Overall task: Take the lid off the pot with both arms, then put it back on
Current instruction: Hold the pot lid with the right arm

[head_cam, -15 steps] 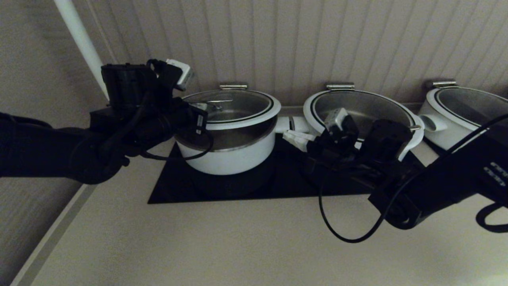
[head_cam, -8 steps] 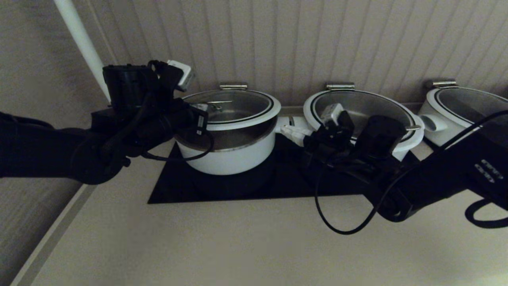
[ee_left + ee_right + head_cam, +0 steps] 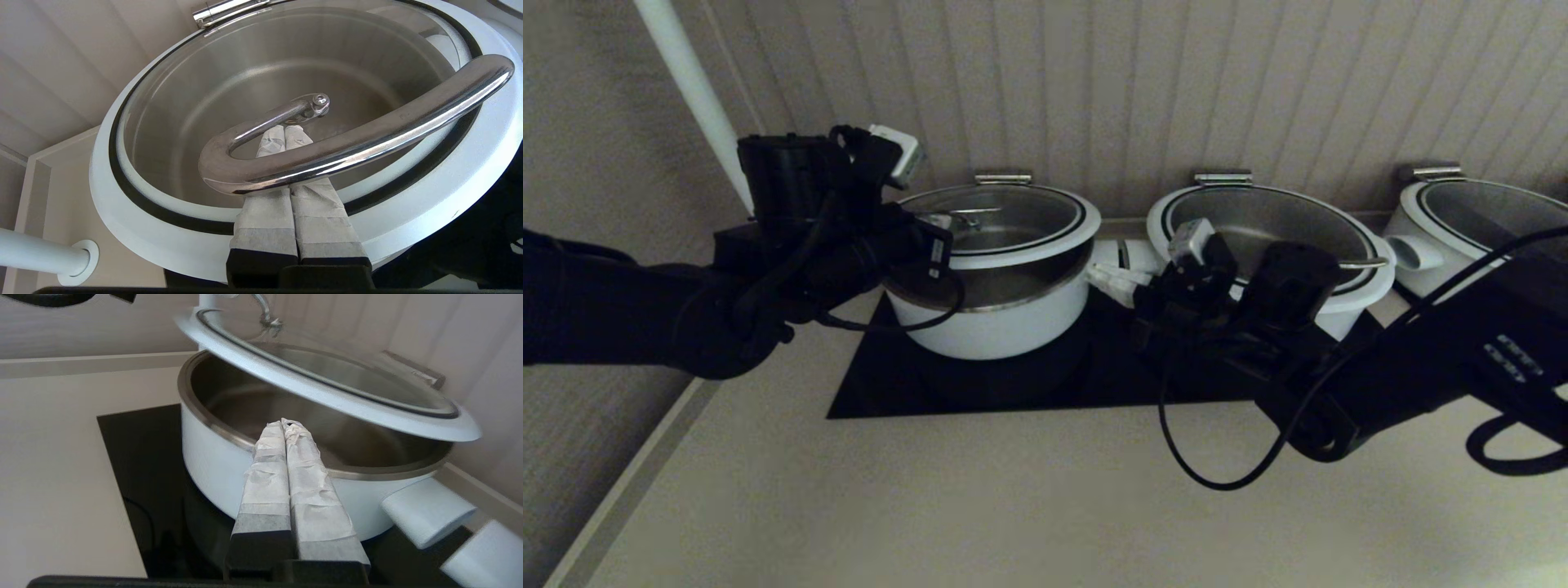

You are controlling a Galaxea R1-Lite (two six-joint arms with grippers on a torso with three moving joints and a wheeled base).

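Black arms, taped jaws

Both my arms are matte black, each trailing a looped black cable [image 3: 1217, 457]. A small white-grey box sits on each wrist [image 3: 894, 151]. My right forearm carries pale markings [image 3: 1507, 359]. My fingers [image 3: 302, 486] are wrapped in crinkled white tape above black bases.

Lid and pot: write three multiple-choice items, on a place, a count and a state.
1. Where is the lid? A seated flat; B tilted above the pot; C inside the pot.
2. How many white pots show in the head view? A one; B two; C three.
3. The right gripper is: A shut, empty; B wide open; C gripping the lid.
Answers: B, a gap shows under its rim; C, the pot, a middle pot and a far-right pot; A, its fingers meet with nothing between.
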